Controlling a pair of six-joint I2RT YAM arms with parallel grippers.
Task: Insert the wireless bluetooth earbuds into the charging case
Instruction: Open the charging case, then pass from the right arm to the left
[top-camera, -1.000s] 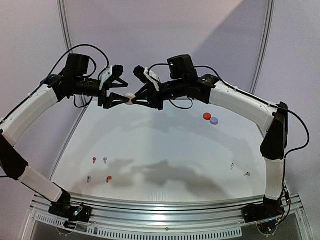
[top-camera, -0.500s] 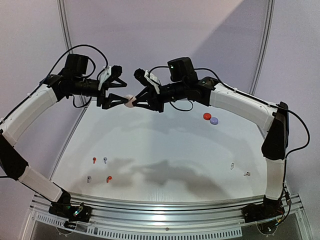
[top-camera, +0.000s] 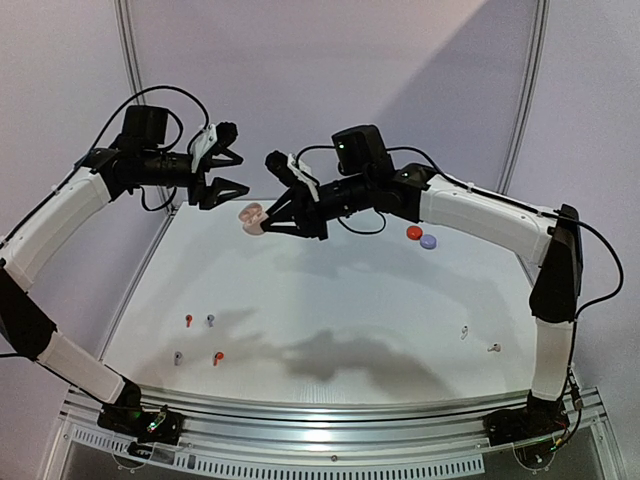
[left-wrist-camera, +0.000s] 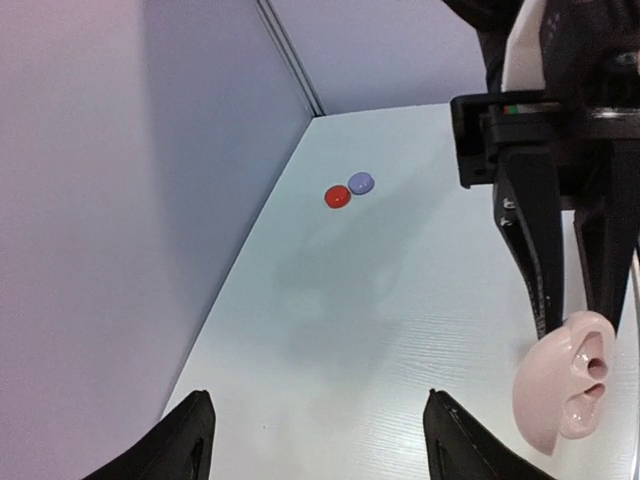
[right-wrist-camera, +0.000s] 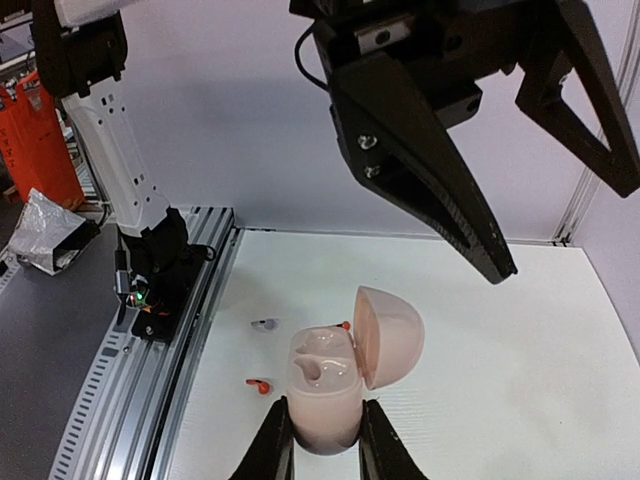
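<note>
Clamping the opened charging case (right-wrist-camera: 330, 385) aloft in the right hand (right-wrist-camera: 322, 440), lid hinged back to bare its sockets for loading. Holding the left hand (top-camera: 238, 172) spread and empty near it. Waiting on the earbuds (top-camera: 188, 320), lying on the tabletop (top-camera: 330, 290) well below.

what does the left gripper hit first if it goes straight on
Likely the bare table; the open pink charging case held by the right gripper sits off to the side, though depth is unclear.
</note>
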